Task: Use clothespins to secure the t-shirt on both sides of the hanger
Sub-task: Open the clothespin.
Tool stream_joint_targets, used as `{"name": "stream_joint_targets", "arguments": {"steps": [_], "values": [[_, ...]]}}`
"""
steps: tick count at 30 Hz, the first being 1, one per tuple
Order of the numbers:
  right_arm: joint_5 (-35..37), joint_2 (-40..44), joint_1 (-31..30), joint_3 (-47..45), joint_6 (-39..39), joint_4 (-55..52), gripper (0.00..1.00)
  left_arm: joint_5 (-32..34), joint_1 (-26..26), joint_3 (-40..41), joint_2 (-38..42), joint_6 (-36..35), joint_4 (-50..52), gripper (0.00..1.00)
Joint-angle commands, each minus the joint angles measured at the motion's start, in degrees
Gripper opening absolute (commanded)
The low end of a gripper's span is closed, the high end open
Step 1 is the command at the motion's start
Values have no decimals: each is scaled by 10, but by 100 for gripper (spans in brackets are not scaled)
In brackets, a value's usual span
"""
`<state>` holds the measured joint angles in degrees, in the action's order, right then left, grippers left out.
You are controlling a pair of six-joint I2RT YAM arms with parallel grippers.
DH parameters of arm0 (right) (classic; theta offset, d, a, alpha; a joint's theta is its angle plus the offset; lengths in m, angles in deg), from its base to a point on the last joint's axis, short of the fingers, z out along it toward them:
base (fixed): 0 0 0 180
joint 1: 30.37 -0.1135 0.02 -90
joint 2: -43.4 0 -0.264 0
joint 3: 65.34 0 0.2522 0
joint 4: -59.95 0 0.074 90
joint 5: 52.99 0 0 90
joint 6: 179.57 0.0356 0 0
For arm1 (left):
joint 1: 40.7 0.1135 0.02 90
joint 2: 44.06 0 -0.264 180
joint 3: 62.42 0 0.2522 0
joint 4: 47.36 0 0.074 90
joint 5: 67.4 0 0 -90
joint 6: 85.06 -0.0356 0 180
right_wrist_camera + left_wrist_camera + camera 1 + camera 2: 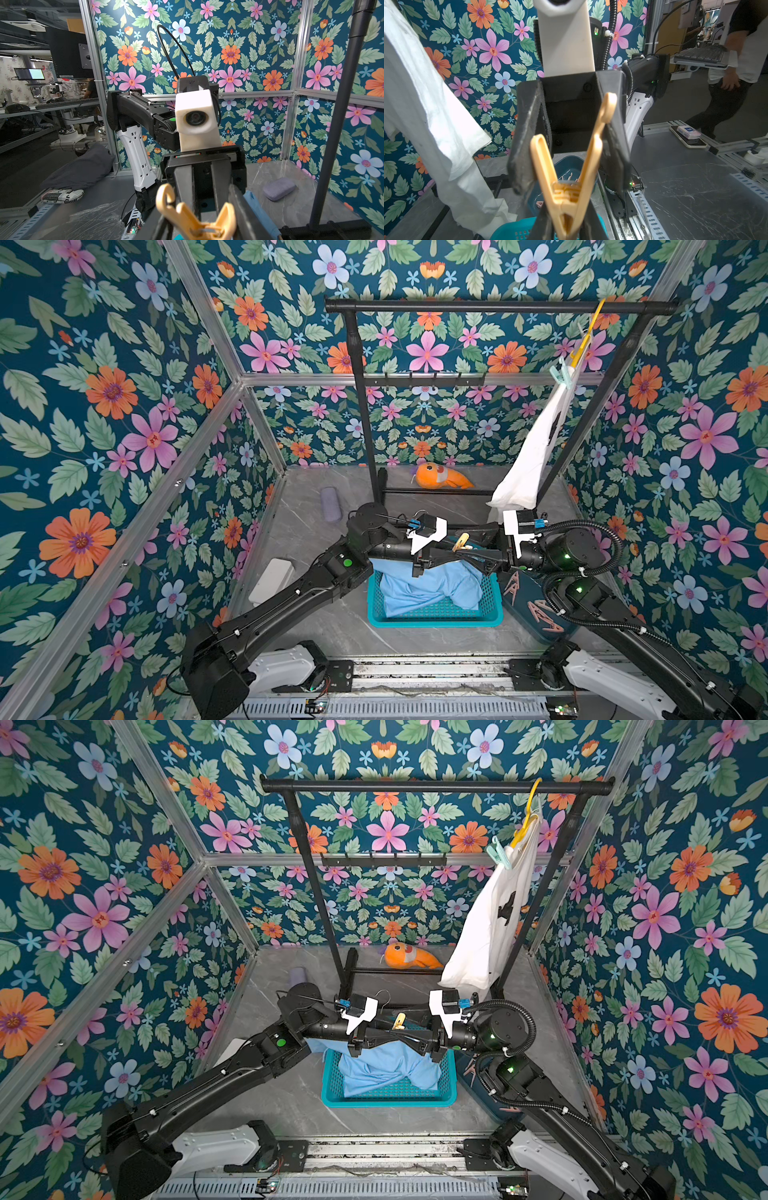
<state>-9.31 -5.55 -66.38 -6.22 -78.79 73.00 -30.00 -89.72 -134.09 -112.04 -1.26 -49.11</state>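
Note:
A cream-yellow clothespin (461,542) (399,1021) hangs between both grippers above the basket. My left gripper (566,226) (455,554) is shut on its nose end. My right gripper (203,218) (471,551) faces it, pads closing around the outside of both spread handles (600,128). At the right end of the rack, the white t-shirt (536,448) (490,919) (425,104) hangs on a yellow hanger (582,344) (525,824). A mint clothespin (559,375) (498,853) is clipped on its near shoulder. The far shoulder is hidden.
A teal basket (436,620) with blue cloth sits under the grippers. Pink clothespins (544,616) lie in a dark tray to its right. The black rack (498,306) stands behind, with an orange plush fish (440,477), a purple case (330,504) and a white box (272,580) nearby.

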Motion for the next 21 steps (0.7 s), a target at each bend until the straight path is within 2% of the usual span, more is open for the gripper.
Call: {"name": "stream_joint_targets", "arguments": {"steps": [1, 10, 12, 15, 16, 18, 20, 21], "values": [[-12, -3, -2, 5, -3, 29, 35, -3, 1, -3, -1, 1, -5, 0], [-14, -2, -2, 4, -11, 16, 0, 2, 1, -6, 0, 1, 2, 0], [-12, 1, -3, 5, -15, 10, 0, 14, 1, -9, 2, 2, 8, 19], [-5, 7, -2, 1, -24, 3, 0, 24, 1, -11, 6, -3, 19, 25], [-2, 8, -3, 0, -26, 0, 0, 25, 1, -12, 7, -2, 19, 32], [3, 9, -2, -1, -31, -6, 0, 26, 1, -11, 7, 3, 19, 60], [7, 10, -3, -4, -38, -10, 0, 31, 1, -12, 7, 11, 17, 81], [13, 10, -2, -4, -42, -14, 0, 35, 1, -12, 7, 17, 17, 98]]}}
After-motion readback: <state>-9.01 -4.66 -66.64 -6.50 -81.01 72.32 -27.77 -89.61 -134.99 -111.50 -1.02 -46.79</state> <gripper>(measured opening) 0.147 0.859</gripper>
